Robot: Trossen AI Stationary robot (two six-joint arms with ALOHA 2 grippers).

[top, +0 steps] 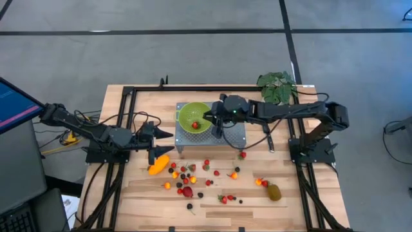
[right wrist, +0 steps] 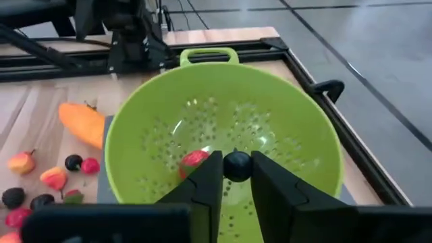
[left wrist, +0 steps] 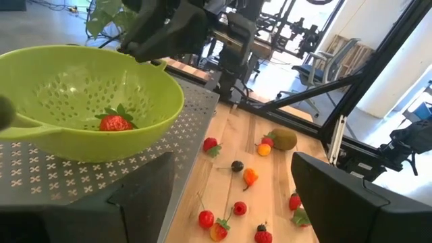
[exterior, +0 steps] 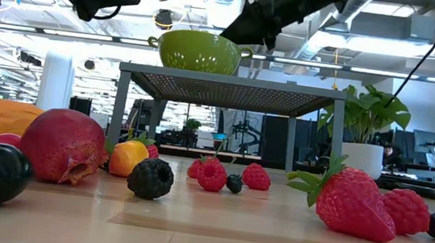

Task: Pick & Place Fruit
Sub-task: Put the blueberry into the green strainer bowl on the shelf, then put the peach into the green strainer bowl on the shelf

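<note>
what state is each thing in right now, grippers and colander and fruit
right gripper: over the colander, shut on a dark berry
left gripper: open, empty, beside the raised stand
green colander: upright on the stand, holding one strawberry
long orange fruit: lying on the table
kiwi-like fruit: lying on the table
small berries: scattered loose on the table

Wooden table [top: 135,193] (scattered fruit [top: 206,174])
</note>
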